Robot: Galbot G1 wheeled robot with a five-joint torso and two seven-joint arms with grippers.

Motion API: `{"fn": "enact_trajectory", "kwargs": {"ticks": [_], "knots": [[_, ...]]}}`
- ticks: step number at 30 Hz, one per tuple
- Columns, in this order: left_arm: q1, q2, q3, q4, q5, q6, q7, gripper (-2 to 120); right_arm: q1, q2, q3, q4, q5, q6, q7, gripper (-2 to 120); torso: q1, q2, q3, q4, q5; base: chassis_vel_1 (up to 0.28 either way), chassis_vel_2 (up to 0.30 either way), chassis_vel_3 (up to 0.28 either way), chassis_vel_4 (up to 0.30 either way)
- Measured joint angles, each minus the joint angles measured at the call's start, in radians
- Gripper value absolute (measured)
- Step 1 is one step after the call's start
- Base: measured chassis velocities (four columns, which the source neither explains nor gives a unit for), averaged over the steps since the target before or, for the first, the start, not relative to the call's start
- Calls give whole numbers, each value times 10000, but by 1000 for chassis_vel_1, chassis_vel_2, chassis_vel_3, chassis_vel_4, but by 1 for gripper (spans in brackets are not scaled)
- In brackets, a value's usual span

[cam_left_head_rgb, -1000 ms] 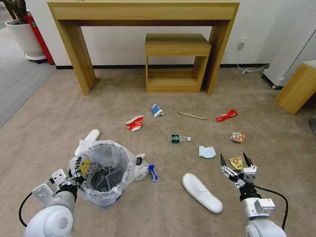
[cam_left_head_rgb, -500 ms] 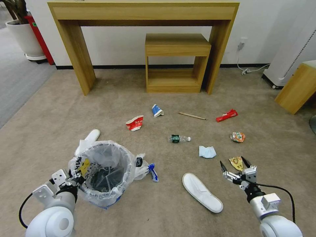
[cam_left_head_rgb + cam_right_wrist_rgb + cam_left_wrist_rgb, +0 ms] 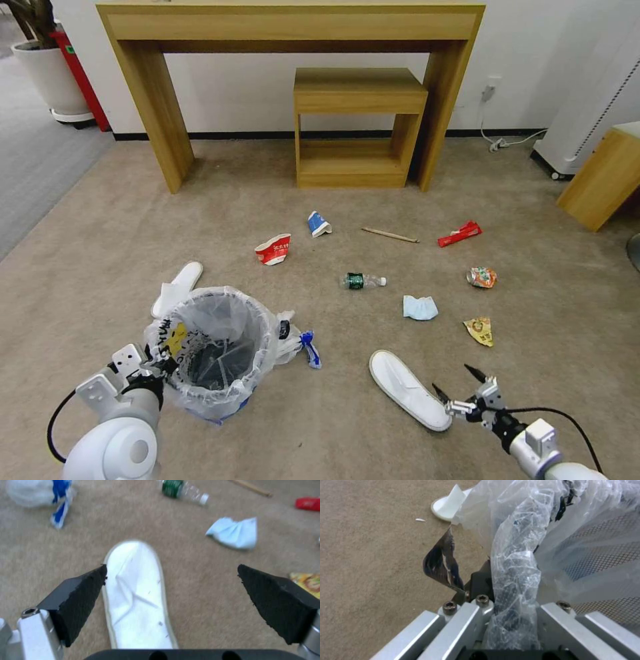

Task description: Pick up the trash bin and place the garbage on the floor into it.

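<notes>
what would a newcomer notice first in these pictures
Probably the trash bin with its puffy plastic liner at the near left, the left gripper clamped on its rim. Next, the white slipper on the beige carpet at the near right, with the right gripper beside it, jaws open. Small litter lies scattered beyond.

The left gripper [image 3: 506, 620] clamps the bag-covered rim of the trash bin [image 3: 603, 545], crinkled plastic bunched between its metal fingers [image 3: 453, 627]. A white slipper [image 3: 448, 507] lies on the floor [image 3: 370, 555] just beyond.
</notes>
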Motion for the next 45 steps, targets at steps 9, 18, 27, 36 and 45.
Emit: {"fn": "enact_trajectory", "kwargs": {"ticks": [9, 18, 27, 36, 45], "knots": [[76, -101, -12, -42, 189, -19, 11, 1, 1412, 168, -1416, -1252, -349, -17, 51, 100, 0, -1, 0, 2, 0, 0, 0, 0, 0], [136, -289, 60, -33, 533, -84, 97, 1, 2519, 197, -2662, -2394, -343, 91, 103, 95, 1, -1, 0, 1, 0, 0, 0, 0, 0], [146, -345, 74, 94, 673, -118, 127, 1, 3084, 487, -3232, -3250, -639, 215, 105, 96, 0, -1, 1, 1, 0, 0, 0, 0, 0], [116, -286, 93, 261, 670, -134, 129, 1, 3662, 685, -3567, -3563, -752, 172, 153, 98, 0, -1, 1, 1, -1, 0, 0, 0, 0], [114, -205, 69, 269, 630, -156, 131, 1, 4242, 847, -3978, -4078, -885, 180, 181, 98, 1, -1, 1, 1, 0, 0, 0, 0, 0]]}}
